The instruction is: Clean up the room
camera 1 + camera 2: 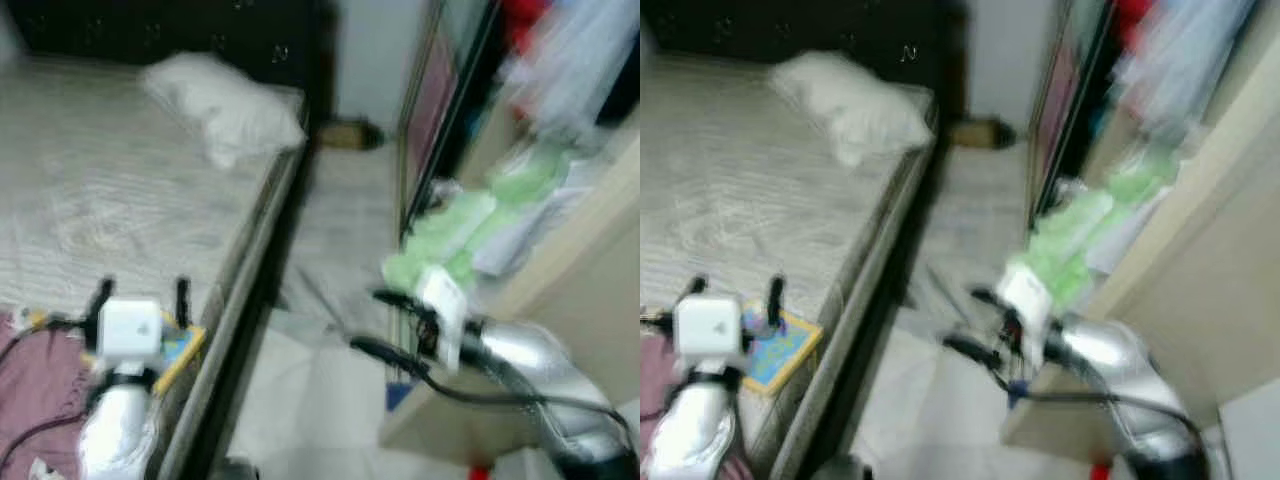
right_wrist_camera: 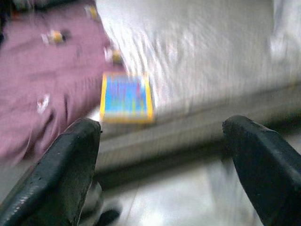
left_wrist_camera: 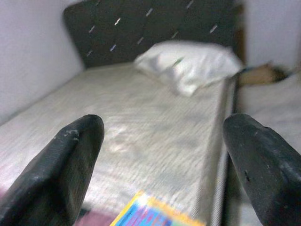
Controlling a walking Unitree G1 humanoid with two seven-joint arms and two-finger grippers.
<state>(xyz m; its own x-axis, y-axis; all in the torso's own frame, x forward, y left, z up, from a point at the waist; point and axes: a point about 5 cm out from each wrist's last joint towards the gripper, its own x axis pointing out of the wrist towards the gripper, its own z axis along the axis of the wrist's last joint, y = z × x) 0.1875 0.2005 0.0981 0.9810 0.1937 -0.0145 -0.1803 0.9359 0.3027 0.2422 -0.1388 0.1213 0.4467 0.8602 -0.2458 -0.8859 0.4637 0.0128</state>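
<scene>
Hovering with both sets of fingers spread and nothing between them. Left gripper [image 1: 140,292] sits over the near edge of the bed [image 1: 120,190], fingers pointing up the mattress toward the headboard [image 3: 150,28]. Right gripper [image 1: 385,322] hangs off the bed side, over the floor strip [image 1: 340,230] between the bed and the wardrobe [image 1: 560,260], aimed back across at the bed edge.

Just past the left fingers: a blue book with a yellow border [image 2: 126,98] lying flat at the bed's near edge, close to the side rail. Beside it, toward the near corner, a maroon cloth [image 2: 51,80] spread on the mattress with a few small bits on it, too blurred to name. The left arm's own dark cable [image 1: 40,335] hangs above that cloth.

Further out: white pillow [image 1: 225,105] at the head end, by the side edge. Rest of the mattress is bare. A brown object [image 1: 345,135] sits on the floor at the far end of the strip; can't identify it.

Wardrobe side: green and pale clothes [image 1: 460,225] spilling out of the open front, loosely piled.

Progress read: early. Book, cloth and its bits are not yet picked up, wardrobe pile is untidy. Nothing is in hand. Frames are blurred, so the robot is likely mid-move. Book looks like the nearest candidate for the left arm.
</scene>
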